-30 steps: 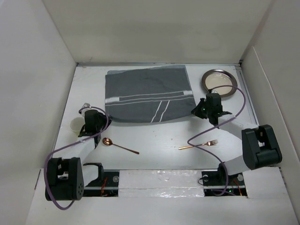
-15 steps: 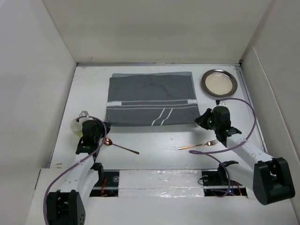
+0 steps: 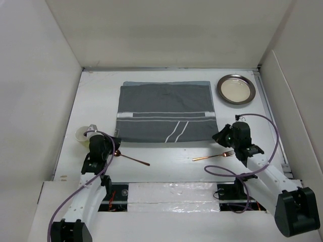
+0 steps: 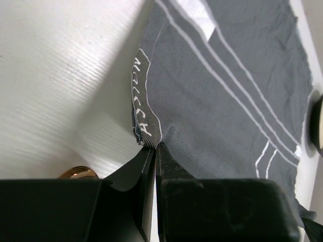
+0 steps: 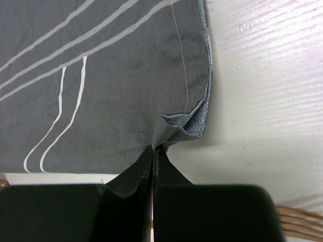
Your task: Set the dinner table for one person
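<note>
Just above dinner table (image 3: pixel 166 152): left fingers (image 4: pixel 139 171), right fingers (image 5: pixel 136 174) pinch placemat (image 3: pixel 164 111) near corners.

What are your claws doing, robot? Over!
Left claw shut on near corner of dark grey striped cloth placemat; right claw shut on the other near corner. Placemat spread on large white dinner table. Copper fork, copper spoon close by.

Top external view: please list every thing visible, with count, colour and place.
dinner table: one, white, under everything
placemat: one, dark grey with pale stripes, middle
plate: one, silver, far right corner
cup: one, white, left edge
spoon: one, copper, near left
fork: one, copper, near right
left arm: one, black and white, jaws shut on placemat's near left corner
right arm: one, black and white, jaws shut on placemat's near right corner
</note>
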`<state>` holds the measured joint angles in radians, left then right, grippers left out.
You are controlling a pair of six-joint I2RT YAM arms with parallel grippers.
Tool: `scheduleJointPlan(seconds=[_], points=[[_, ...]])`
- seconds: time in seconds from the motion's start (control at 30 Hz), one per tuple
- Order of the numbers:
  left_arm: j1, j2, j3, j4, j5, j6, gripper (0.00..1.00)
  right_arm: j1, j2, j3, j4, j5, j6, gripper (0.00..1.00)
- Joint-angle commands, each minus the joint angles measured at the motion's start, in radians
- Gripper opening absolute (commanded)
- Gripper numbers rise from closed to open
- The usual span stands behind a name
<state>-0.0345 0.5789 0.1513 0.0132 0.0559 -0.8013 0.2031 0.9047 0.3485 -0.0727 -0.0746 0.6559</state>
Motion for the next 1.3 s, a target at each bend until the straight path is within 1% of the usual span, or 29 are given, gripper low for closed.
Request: scheduleJointPlan(seconds=[0.0,0.1,0.17,0.23,0.27,0.3,0.33,0.37,0.43,0.47,0.5,0.6,0.67,0.7,0.73,0.77,0.8,0.83,0.87,0.93,0.97,1.03,1.13,1.2,1.27], points=[[-0.013,-0.068,-0.013,-0.01,-0.016,-0.009,0.0,-0.007,-0.041,-0.016,-0.024,0.025,0.007,0.0],[-0.013,-0.099,-0.016,-0.045,-0.011,-0.016,0.0,-0.016,-0.024,-0.009,-0.029,0.035,0.011,0.0],[-0.034,-0.105,-0.016,-0.045,-0.008,-0.018,0.0,-0.016,-0.004,0.006,-0.035,0.036,0.013,0.0],[-0.035,-0.113,-0.015,-0.047,-0.007,-0.018,0.0,-0.016,0.002,0.018,-0.035,0.045,0.01,0.08],[-0.035,-0.111,-0.016,-0.042,-0.001,-0.015,0.0,-0.016,0.005,0.024,-0.036,0.061,0.008,0.16],[-0.035,-0.113,-0.016,-0.038,0.005,-0.013,0.07,-0.016,0.005,0.032,-0.042,0.064,0.005,0.21],[-0.035,-0.111,-0.013,-0.038,0.007,-0.012,0.1,-0.016,0.003,0.041,-0.055,0.067,0.005,0.26],[-0.035,-0.11,-0.01,-0.036,0.009,-0.01,0.16,-0.016,0.002,0.064,-0.062,0.068,-0.001,0.35],[-0.035,-0.116,-0.004,-0.036,0.015,-0.012,0.21,-0.027,-0.012,0.09,-0.087,0.097,-0.006,0.4],[-0.035,-0.126,0.004,-0.035,0.021,-0.015,0.25,-0.036,-0.016,0.115,-0.088,0.105,-0.015,0.46],[-0.035,-0.134,0.01,-0.036,0.028,-0.015,0.28,-0.036,-0.023,0.127,-0.087,0.108,-0.022,0.48],[-0.035,-0.163,0.054,-0.029,0.064,-0.015,0.35,-0.096,-0.014,0.193,-0.087,0.119,-0.038,0.56],[-0.035,-0.154,0.129,-0.021,0.09,0.01,0.36,-0.135,0.038,0.225,-0.053,0.118,-0.044,0.6],[-0.035,-0.131,0.21,-0.027,0.128,0.048,0.37,-0.228,0.098,0.26,-0.026,0.093,-0.041,0.62],[-0.035,-0.131,0.211,-0.027,0.128,0.048,0.37,-0.229,0.099,0.28,-0.018,0.093,-0.041,0.62],[-0.035,-0.099,0.306,-0.048,0.139,0.094,0.37,-0.263,0.168,0.299,-0.007,0.041,-0.017,0.65],[-0.035,-0.084,0.358,-0.061,0.154,0.114,0.38,-0.315,0.204,0.311,0.019,0.03,-0.004,0.66],[-0.035,-0.073,0.402,-0.068,0.165,0.134,0.38,-0.339,0.241,0.328,0.063,0.032,0.016,0.66],[-0.035,-0.053,0.486,-0.09,0.176,0.178,0.4,-0.369,0.317,0.339,0.112,0.016,0.061,0.67],[-0.035,-0.047,0.557,-0.114,0.206,0.215,0.4,-0.448,0.403,0.372,0.178,-0.005,0.112,0.67],[-0.035,-0.051,0.609,-0.152,0.212,0.259,0.4,-0.47,0.489,0.389,0.195,-0.029,0.152,0.68],[-0.045,-0.06,0.643,-0.182,0.203,0.304,0.41,-0.514,0.566,0.45,0.224,-0.042,0.192,0.67],[-0.094,-0.056,0.639,-0.209,0.165,0.388,0.43,-0.528,0.693,0.52,0.214,-0.021,0.226,0.68],[-0.106,-0.053,0.599,-0.203,0.166,0.421,0.43,-0.539,0.767,0.566,0.238,-0.036,0.257,0.68],[-0.107,-0.056,0.55,-0.184,0.18,0.419,0.43,-0.539,0.807,0.602,0.255,-0.042,0.289,0.69]])
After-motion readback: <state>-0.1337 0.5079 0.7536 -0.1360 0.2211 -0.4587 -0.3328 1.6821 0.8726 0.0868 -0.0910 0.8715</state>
